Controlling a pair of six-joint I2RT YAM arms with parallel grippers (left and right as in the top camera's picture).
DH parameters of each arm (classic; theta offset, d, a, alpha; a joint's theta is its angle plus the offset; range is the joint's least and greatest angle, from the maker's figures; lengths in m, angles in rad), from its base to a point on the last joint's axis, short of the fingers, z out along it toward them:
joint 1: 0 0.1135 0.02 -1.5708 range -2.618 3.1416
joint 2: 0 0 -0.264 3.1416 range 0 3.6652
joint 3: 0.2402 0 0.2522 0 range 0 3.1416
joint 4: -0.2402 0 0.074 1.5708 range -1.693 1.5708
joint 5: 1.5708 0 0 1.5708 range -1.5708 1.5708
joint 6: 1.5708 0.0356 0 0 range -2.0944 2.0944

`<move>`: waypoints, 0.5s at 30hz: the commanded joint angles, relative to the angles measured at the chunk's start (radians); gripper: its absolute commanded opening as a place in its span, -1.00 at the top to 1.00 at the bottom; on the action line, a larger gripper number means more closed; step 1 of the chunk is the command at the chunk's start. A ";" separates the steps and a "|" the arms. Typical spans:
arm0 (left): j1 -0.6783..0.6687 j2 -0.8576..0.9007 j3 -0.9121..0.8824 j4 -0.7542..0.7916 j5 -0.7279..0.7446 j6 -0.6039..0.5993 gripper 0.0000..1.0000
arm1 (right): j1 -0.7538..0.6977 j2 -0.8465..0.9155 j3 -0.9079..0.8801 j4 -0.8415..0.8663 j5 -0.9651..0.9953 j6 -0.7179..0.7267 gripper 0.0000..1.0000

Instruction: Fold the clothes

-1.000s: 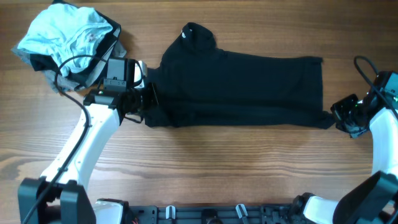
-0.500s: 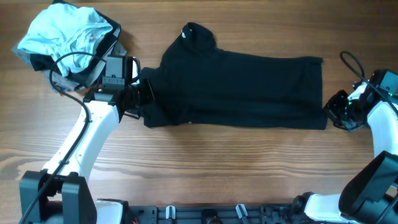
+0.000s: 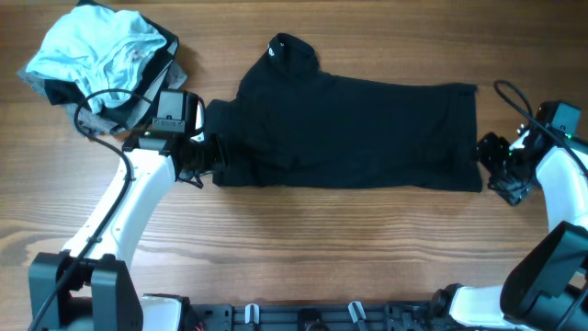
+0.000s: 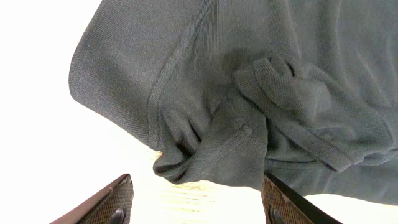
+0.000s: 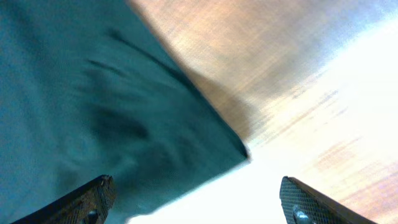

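The clothes, a black shirt [image 3: 358, 133], lie flat across the table's middle, folded into a long band. Its collar with a small white tag [image 3: 273, 52] points to the far side. My left gripper [image 3: 206, 154] stands at the shirt's left end, open. In the left wrist view the shirt's bunched sleeve [image 4: 249, 118] lies just ahead of my left gripper [image 4: 198, 208], and nothing sits between the fingers. My right gripper [image 3: 494, 165] is at the shirt's right end, also open. In the right wrist view the shirt's corner [image 5: 155, 118] lies loose ahead of my right gripper [image 5: 199, 208].
A pile of light-blue and grey garments [image 3: 96, 55] sits at the far left corner, close behind my left arm. Bare wooden table [image 3: 349, 248] stretches in front of the shirt. The arms' base rail [image 3: 303, 317] runs along the near edge.
Both grippers have opened and let go of the shirt's ends. The right gripper moved slightly to the left, and the shirt's right corner settled onto the table.
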 commanded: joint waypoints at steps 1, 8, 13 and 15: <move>0.006 0.007 -0.095 0.019 0.013 0.033 -0.31 | -0.023 0.042 -0.003 -0.054 0.073 0.042 -0.79; 0.006 0.014 -0.233 0.224 0.100 0.033 -0.28 | -0.022 0.113 -0.059 -0.026 -0.141 -0.107 -0.79; 0.006 0.046 -0.244 0.303 0.075 0.034 0.28 | -0.022 0.115 -0.108 -0.009 -0.162 -0.118 -0.79; 0.008 0.057 -0.244 0.308 0.036 0.034 0.63 | -0.022 0.115 -0.121 -0.007 -0.162 -0.111 -0.82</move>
